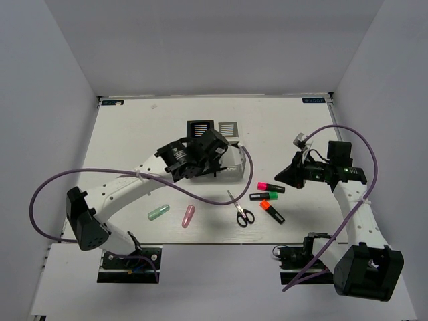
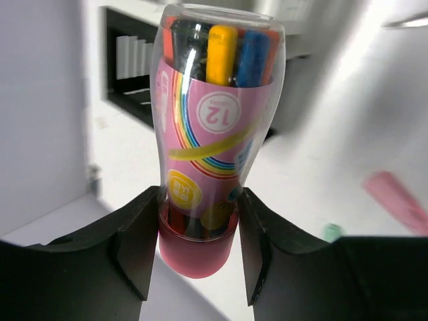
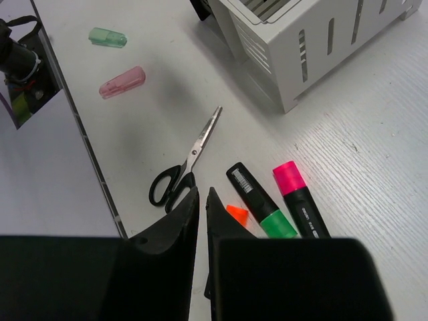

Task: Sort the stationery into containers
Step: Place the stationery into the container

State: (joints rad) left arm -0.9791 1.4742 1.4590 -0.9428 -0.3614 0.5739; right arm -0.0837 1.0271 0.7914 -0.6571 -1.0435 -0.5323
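Note:
My left gripper (image 2: 199, 224) is shut on a clear tube (image 2: 214, 120) of coloured pens, just above its pink cap, and holds it off the table. In the top view this gripper (image 1: 200, 157) hangs by the black organiser (image 1: 199, 127) and the white-grey organiser (image 1: 231, 170); the tube is hidden there. My right gripper (image 3: 202, 194) is shut and empty above the scissors (image 3: 187, 164) and the markers: green end (image 3: 261, 200), pink end (image 3: 301, 197), orange end (image 3: 236, 214). It also shows in the top view (image 1: 281, 178).
A pink clip-like piece (image 1: 188, 215) and a pale-green pen (image 1: 158, 212) lie front left near the table's near edge. The scissors (image 1: 242, 210) lie front centre, with the three markers (image 1: 267, 197) to their right. A purple cable crosses the table's front.

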